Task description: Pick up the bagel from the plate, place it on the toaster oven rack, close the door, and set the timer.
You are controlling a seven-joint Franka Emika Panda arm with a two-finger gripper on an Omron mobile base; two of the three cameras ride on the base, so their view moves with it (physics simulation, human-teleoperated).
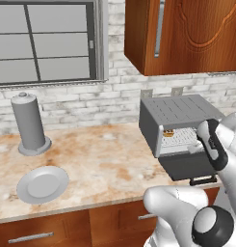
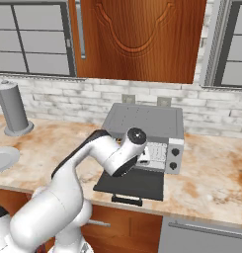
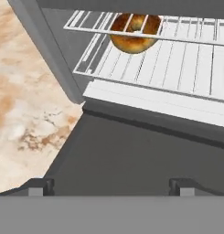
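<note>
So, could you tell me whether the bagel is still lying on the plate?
No, the bagel lies on the toaster oven rack, and the plate on the counter is bare.

Kitchen: counter [image 1: 105, 159], toaster oven [image 1: 179, 120]

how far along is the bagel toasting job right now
Done: the bagel lies on the toaster oven rack, and the plate is bare. In hand: nothing; the gripper, jaws open, hangs above the lowered door. Left: closing that door and setting the timer.
</note>
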